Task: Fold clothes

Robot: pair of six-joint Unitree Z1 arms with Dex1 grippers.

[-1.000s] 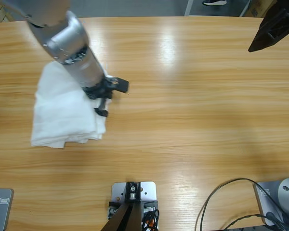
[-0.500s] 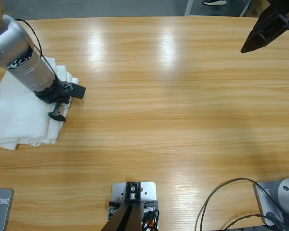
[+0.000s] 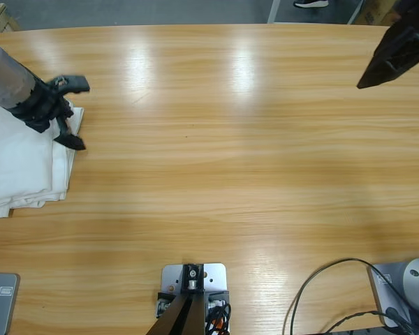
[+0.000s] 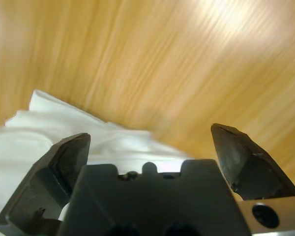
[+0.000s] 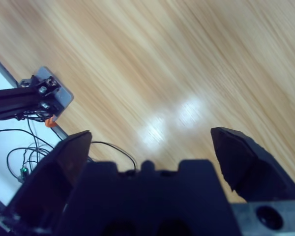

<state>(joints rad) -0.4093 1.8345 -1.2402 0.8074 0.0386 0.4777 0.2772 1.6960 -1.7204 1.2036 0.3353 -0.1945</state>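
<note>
The right tool [image 5: 150,142] rises from the six o'clock edge, its two black jaws spread wide apart with nothing between them. Beyond it the wooden tabletop [image 5: 187,54] fills most of the frame, with bright glare patches near the centre. Toward nine o'clock a grey metal plate [image 5: 49,93] sits at the tabletop's edge, and black cables [image 5: 19,147] trail below it around eight o'clock.

clothes [image 3: 21,164] | white, folded in a layered pile | flat at table's left edge, partly cut off

Long wooden table [image 3: 251,160], black cable [image 3: 321,279] looping at its near right edge.
</note>
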